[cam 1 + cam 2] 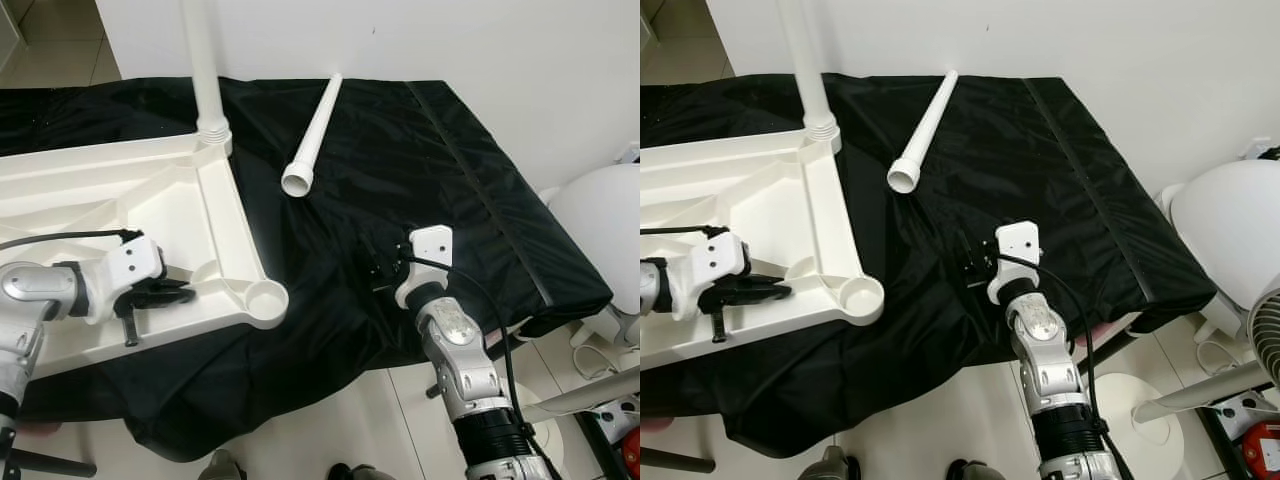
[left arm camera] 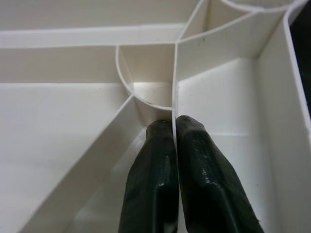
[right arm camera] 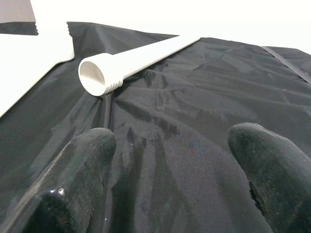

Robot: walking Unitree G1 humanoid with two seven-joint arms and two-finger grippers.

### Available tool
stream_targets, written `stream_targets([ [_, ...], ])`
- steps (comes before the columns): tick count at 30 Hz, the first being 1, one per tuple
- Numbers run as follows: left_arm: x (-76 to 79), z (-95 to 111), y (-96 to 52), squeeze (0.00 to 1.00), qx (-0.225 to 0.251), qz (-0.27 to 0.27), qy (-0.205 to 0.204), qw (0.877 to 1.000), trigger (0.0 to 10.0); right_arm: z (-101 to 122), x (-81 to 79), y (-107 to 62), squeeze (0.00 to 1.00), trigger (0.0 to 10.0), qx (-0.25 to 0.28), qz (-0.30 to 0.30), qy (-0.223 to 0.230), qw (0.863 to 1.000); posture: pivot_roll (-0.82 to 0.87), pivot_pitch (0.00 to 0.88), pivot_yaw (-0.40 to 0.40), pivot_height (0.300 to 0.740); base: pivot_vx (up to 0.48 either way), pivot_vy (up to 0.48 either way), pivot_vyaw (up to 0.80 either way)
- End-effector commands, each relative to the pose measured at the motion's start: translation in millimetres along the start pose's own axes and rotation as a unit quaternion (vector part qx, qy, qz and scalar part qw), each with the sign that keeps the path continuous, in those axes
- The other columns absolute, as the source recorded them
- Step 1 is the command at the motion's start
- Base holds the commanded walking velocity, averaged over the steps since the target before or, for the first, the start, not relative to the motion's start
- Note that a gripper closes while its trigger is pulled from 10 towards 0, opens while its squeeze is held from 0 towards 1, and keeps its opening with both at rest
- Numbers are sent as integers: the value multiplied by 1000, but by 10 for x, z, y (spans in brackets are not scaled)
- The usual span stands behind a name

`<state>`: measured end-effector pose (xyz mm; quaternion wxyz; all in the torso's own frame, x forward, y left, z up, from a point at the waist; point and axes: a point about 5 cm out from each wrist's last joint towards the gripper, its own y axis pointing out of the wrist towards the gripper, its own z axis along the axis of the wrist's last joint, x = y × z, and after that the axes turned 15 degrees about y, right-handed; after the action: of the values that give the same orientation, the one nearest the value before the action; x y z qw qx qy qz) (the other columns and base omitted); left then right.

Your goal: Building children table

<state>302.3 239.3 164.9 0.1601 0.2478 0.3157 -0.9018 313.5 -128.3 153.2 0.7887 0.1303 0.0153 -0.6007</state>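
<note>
A thin rib of the upturned white plastic tabletop (image 1: 215,215) was pinched by the left tool (image 2: 175,127). The right tool (image 3: 167,150) was held wide open, empty, above the black-clothed bench (image 1: 420,150), near the loose white plastic leg tube (image 1: 314,132).

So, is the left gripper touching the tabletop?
Touching. In the left wrist view, the left gripper is shut on a thin rib of the upturned white tabletop, one finger on each side.

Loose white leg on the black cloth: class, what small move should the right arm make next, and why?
Probably reach the right tool forward to the loose leg. It is open and empty above the black cloth, the leg lies ahead, the corner socket is vacant, and the left tool pinches a rib of the tabletop.
</note>
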Motion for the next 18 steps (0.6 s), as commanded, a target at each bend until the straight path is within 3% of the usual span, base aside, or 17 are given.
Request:
stream_targets([
  [1, 152, 78, 267, 1000, 71, -7, -42, 997, 10000, -20, 23, -14, 0, 10000, -2, -8, 3, 1000, 170, 148, -68, 740, 0, 0, 0],
  [4, 153, 121, 307, 1000, 79, 2, -44, 996, 10000, -10, 11, 2, 0, 10000, 1, -8, 5, 1000, 170, 149, -65, 740, 0, 0, 0],
  [5, 142, 155, 335, 0, 81, 15, -41, 996, 10000, -2, 1, 17, 0, 10000, 4, -8, 7, 1000, 170, 149, -65, 740, 0, 0, 0],
  [15, -26, 270, 318, 0, 68, 94, -48, 992, 10000, 19, -50, 80, 0, 10000, 11, -5, 32, 999, 167, 156, -53, 740, 0, 0, 0],
  [16, -87, 281, 280, 0, 70, 106, -54, 990, 10000, 21, -70, 99, 318, 10000, 11, -1, 36, 999, 167, 156, -53, 740, 0, 0, 0],
  [18, -128, 297, 243, 0, 74, 111, -57, 989, 10000, 27, -89, 115, 318, 10000, 12, 3, 34, 999, 167, 159, -56, 740, 0, 0, 0],
])
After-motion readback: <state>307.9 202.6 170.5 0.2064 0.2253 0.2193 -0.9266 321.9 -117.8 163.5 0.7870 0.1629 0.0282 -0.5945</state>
